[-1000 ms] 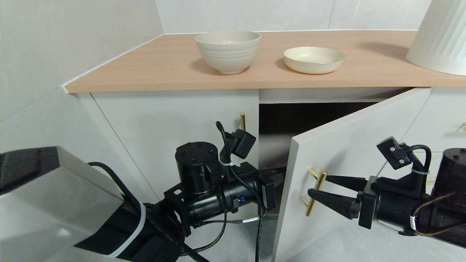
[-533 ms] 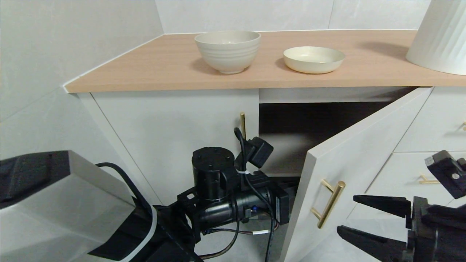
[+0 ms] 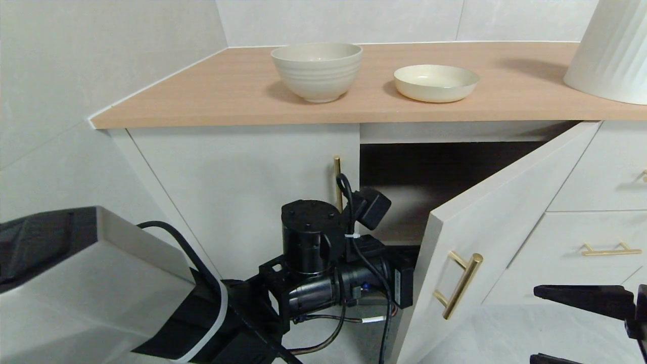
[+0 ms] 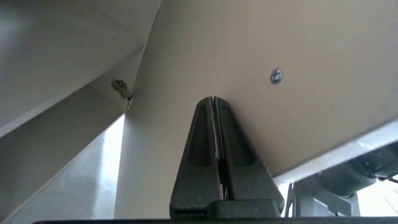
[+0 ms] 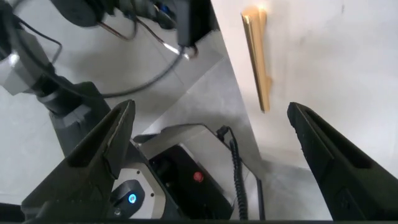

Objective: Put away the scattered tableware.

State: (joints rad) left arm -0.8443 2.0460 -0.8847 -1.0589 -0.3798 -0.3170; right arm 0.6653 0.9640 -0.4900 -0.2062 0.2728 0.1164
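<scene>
On the wooden counter stand a ribbed cream bowl and, to its right, a shallow cream dish. Below them a white cabinet door with a gold handle is swung partly open. My left arm is low at the opening, its tip hidden behind the door. In the left wrist view my left gripper is shut and empty, its tip at the door's inner face. My right gripper hangs open and empty, right of the handle.
A large white ribbed container stands on the counter at the far right. Drawers with gold handles sit right of the open door. The left cabinet door is closed. The open compartment is dark inside.
The cabinet door has swung further open. My right gripper has drawn back from the handle, to the right. My left arm has shifted right, in behind the door.
</scene>
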